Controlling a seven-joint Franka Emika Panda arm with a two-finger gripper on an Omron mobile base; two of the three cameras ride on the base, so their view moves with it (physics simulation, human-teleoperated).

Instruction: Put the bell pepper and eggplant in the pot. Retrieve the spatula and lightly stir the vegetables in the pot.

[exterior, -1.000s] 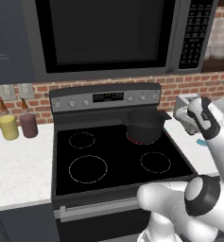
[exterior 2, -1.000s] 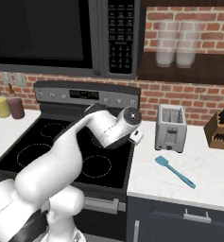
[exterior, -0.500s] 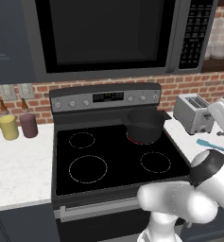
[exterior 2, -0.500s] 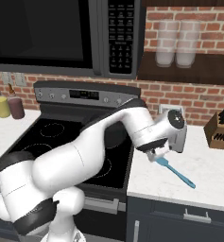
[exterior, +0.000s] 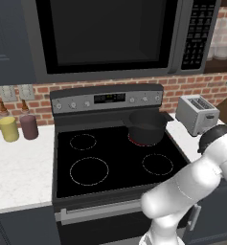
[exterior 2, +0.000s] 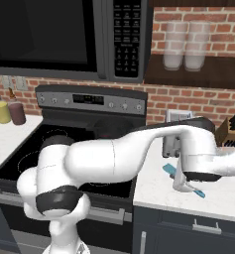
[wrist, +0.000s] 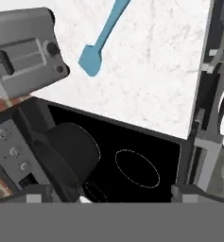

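Note:
The pot (exterior: 146,127) stands on the stove's back right burner, dark and round; it also lies at the lower left of the hand view as the pot (wrist: 70,152). The spatula (exterior 2: 169,170) is a slim blue utensil on the white counter right of the stove, in front of the toaster. In the hand view the spatula (wrist: 101,41) runs from its blade toward the top edge. My gripper (exterior 2: 183,186) hovers over the spatula, and its jaws (wrist: 111,197) stand open and empty. The bell pepper and eggplant are hidden from view.
A silver toaster (exterior: 197,114) sits at the back of the right counter, with a knife block (exterior 2: 231,131) further right. Two bottles (exterior: 9,128) stand on the left counter. The microwave (exterior: 110,36) hangs above the stove (exterior: 110,162), and my arm spans from the stove front over the counter.
The arm has swung right, from beside the pot across the toaster to above the spatula on the right counter. The jaws stayed open.

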